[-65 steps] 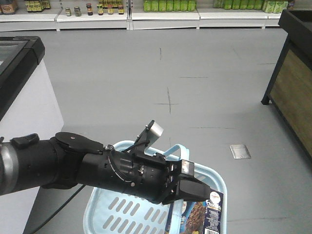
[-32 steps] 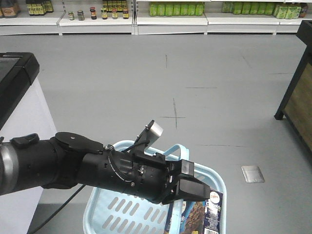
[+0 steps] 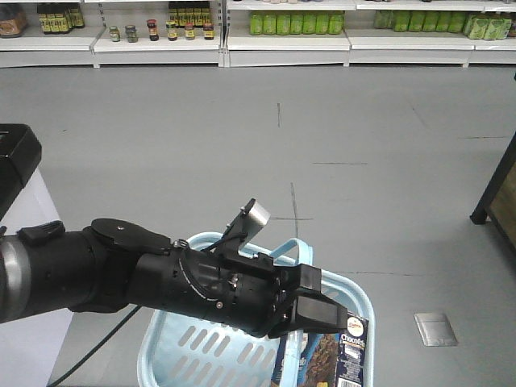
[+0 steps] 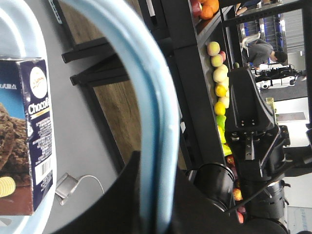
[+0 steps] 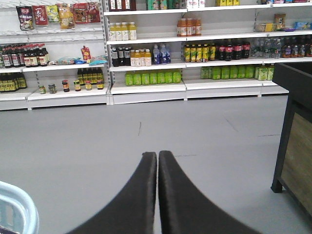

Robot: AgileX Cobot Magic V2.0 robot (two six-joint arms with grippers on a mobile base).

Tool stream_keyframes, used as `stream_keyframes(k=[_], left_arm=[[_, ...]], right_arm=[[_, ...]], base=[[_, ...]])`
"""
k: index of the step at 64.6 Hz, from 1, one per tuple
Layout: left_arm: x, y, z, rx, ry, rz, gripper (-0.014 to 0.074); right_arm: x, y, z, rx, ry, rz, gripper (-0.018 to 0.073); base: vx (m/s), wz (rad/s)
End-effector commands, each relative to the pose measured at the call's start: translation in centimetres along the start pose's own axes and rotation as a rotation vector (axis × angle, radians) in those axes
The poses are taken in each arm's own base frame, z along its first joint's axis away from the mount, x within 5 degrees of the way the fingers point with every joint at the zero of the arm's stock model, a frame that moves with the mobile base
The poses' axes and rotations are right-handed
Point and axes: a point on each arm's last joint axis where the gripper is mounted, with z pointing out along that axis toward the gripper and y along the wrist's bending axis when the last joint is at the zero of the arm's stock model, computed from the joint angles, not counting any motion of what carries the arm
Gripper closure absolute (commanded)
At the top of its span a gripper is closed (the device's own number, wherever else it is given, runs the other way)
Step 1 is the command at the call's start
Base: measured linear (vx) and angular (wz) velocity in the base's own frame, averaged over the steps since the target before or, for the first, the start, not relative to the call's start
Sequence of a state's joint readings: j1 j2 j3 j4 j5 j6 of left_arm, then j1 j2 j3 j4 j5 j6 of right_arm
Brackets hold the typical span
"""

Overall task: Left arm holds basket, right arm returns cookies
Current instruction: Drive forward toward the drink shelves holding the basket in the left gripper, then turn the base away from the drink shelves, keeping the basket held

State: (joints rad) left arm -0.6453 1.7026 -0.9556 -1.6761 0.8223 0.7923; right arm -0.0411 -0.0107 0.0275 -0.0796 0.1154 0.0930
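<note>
In the front view, the left arm (image 3: pixel 161 278) reaches from the left edge across the near centre, its left hand (image 3: pixel 321 313) low over the basket (image 3: pixel 360 297). The basket hangs above the grey floor (image 3: pixel 363 145), its hoop handle (image 3: pixel 288 246) rising behind the wrist. The cookies (image 3: pixel 345 355) stand upright inside the basket at its right end, just below the hand. From here I cannot tell how the fingers sit. A white cabinet with a black top (image 3: pixel 18 153) is at the left, shelves of jars and green bottles (image 3: pixel 282 24) line the far wall, and a metal floor plate (image 3: pixel 435 329) lies to the right.

The left wrist view shows the left hand (image 4: pixel 158 197) clenched around the hoop handle (image 4: pixel 156 112), which runs between its dark fingers (image 4: pixel 129 195). The cookies (image 4: pixel 29 141) lie against the basket rim (image 4: pixel 34 29) at the left. The right arm (image 4: pixel 251 122) shows as a black block at the right, in front of a rack of fruit (image 4: pixel 219 73).

In the right wrist view, the right hand (image 5: pixel 157 190) is pressed closed, fingers (image 5: pixel 139 195) touching with nothing between them, held above bare floor. The basket rim (image 5: pixel 22 202) shows at the near left corner. Stocked shelves (image 5: pixel 146 53) fill the far wall, and a wood-sided stand (image 5: pixel 295 141) is at the right.
</note>
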Motion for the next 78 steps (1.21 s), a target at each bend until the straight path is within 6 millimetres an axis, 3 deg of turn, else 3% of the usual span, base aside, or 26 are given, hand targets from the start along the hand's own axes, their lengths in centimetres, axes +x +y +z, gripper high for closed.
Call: stream_keyframes(k=[1, 78], left_arm=[[-0.41, -3.1, -1.1, 0.136, -0.042, -0.002, 0.0603], [-0.46, -3.05, -1.09, 0.131, -0.048, -0.002, 0.0603]], right_arm=[[-0.59, 0.03, -0.09, -0.001, -0.08, -0.001, 0.0567], [-0.6, 0.03, -0.09, -0.001, -0.081, -0.001, 0.0567]], base=[[0.36, -0.02], [0.36, 0.02]])
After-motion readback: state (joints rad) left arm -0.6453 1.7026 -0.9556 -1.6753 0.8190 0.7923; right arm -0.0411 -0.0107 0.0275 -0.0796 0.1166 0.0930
